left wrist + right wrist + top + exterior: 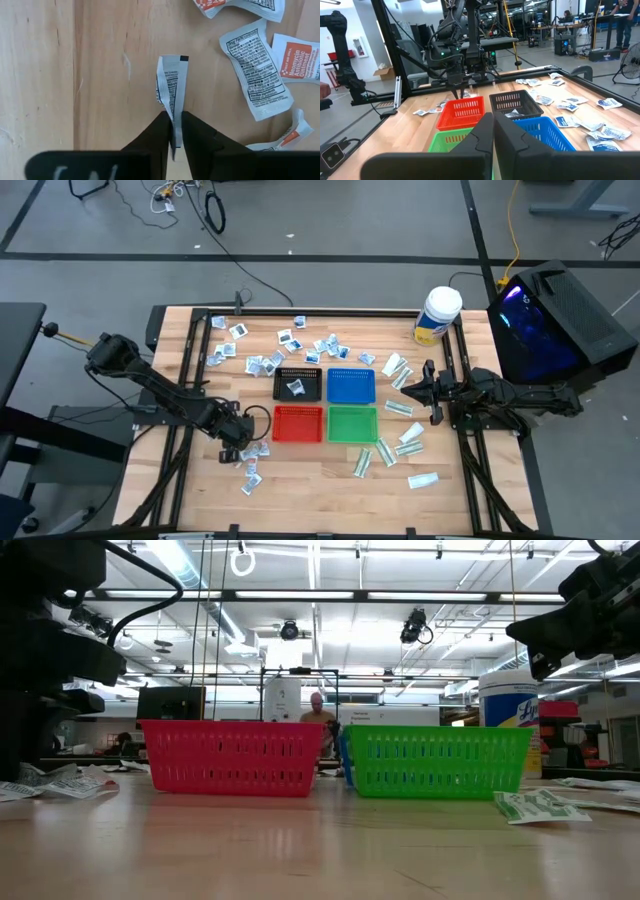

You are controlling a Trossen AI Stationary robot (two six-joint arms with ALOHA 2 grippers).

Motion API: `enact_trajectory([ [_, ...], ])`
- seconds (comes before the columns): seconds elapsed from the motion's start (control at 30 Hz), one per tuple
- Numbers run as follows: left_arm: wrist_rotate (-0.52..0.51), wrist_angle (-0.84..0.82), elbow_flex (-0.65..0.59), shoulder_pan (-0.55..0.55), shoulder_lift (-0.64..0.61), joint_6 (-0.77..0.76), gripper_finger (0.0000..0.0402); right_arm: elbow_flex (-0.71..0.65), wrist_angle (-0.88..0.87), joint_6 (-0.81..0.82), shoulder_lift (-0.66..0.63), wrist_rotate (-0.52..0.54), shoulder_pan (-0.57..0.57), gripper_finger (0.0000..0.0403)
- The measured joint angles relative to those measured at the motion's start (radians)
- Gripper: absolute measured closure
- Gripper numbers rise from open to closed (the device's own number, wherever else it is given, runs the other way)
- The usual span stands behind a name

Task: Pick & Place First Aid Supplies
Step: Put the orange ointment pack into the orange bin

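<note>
Left gripper (173, 131): jaws are being held pinched on one packet (172, 82), clamped at its near edge. The packet is standing on edge between the fingers (155, 135), creased lengthwise, white with fine black print and a small black corner mark. Whether it is touching the table (100, 100) or just clear of it cannot be told.

Step in hand, as judged: the pick is being completed; the placing is not yet begun. The next move is being read as a straight lift, then a carry toward the trays, with the grip kept firm, since only a thin edge is being held and the packet could slip or twist.

Around the grip: loose packets (256, 67) are lying flat just beside, some with orange labels. In the high view the left gripper (236, 436) is being seen near the table's front-left, just beside the red tray (298, 423), with the green tray (352, 423), black tray (297, 384) and blue tray (350, 385) beyond. The black tray is already holding a packet.

Right gripper (493, 131): jaws together, nothing held, parked at the right side near the longer green-printed packets (398, 408).

A jar (437, 315) is standing at the far-right corner.
</note>
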Motion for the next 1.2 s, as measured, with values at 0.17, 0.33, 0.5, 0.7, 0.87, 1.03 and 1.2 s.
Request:
enact_trajectory([
  [0.17,0.002,0.000,0.000,0.000,0.000,-0.001,0.0355,0.000,0.000,0.000,0.000,0.000,0.000,0.0385],
  [0.33,0.005,0.000,0.000,0.000,0.000,-0.002,0.0356,0.000,0.000,0.000,0.000,0.000,0.000,0.0385],
  [0.5,0.005,-0.018,0.014,0.000,0.003,-0.001,0.0356,0.000,0.000,0.000,0.000,0.000,0.000,0.0385],
  [0.7,0.007,-0.025,0.021,0.000,0.003,-0.001,0.0356,0.000,0.000,0.000,0.000,0.000,0.000,0.0385],
  [0.87,0.008,-0.044,0.021,0.000,0.003,-0.001,0.0356,0.000,0.000,0.000,0.000,0.000,0.000,0.0385],
  [1.03,0.008,-0.065,0.032,0.000,0.002,0.000,0.0356,0.000,0.000,0.000,0.000,0.000,0.000,0.0385],
  [1.2,0.008,-0.087,0.050,0.000,0.001,0.014,0.0356,0.000,0.000,0.000,0.000,0.000,0.000,0.0385],
])
